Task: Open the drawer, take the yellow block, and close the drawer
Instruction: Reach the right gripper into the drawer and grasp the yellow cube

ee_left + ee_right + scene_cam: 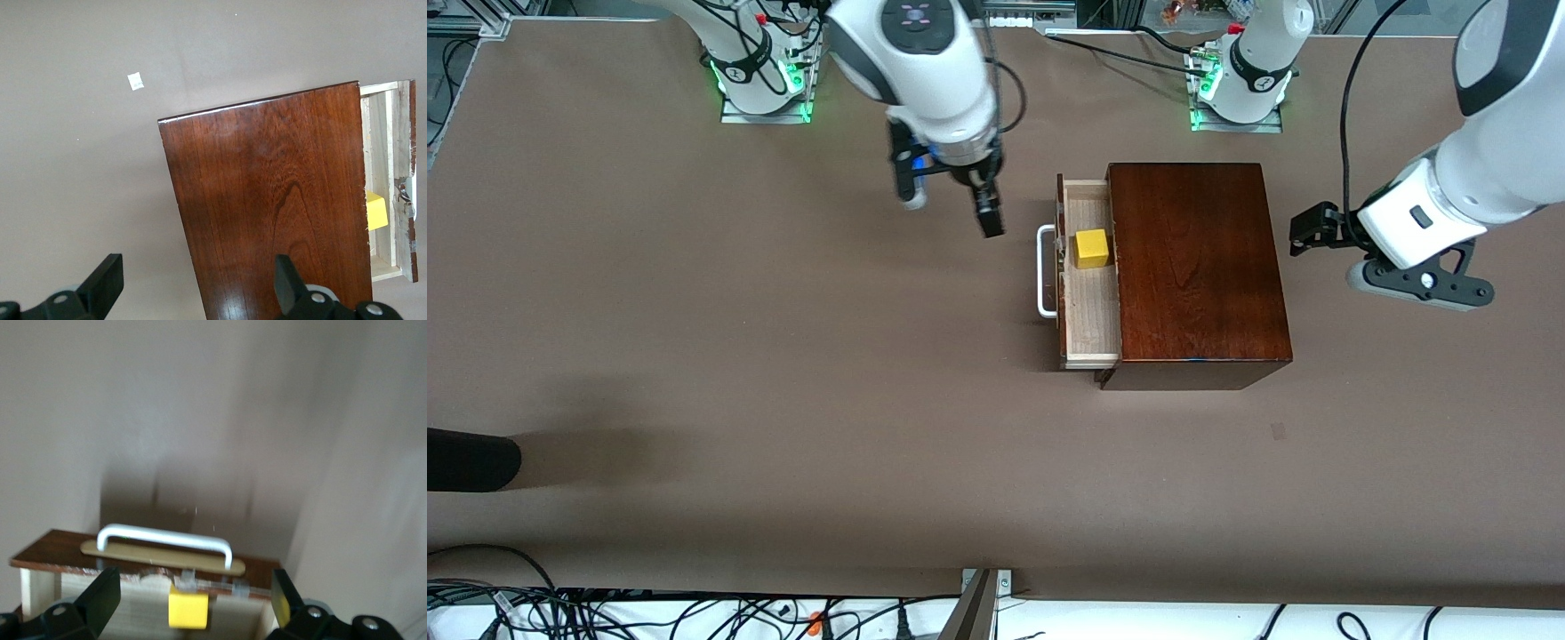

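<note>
The dark mahogany box (1196, 267) stands mid-table. Its drawer (1089, 307) is pulled out toward the right arm's end, with the white handle (1045, 271) on its front. The yellow block (1090, 248) lies in the pale tray. My right gripper (951, 203) is open and empty, up over the table just off the handle. In the right wrist view the handle (163, 537) and block (189, 611) lie between its open fingers (107, 587). My left gripper (1307, 233) is open and empty beside the box's end away from the drawer. The left wrist view shows the box (273, 200), tray (387, 147) and block (376, 210).
A dark rounded object (471, 458) pokes in at the table's edge at the right arm's end, near the front camera. A small white scrap (135, 81) lies on the table near the box. Cables (694, 613) run along the nearest table edge.
</note>
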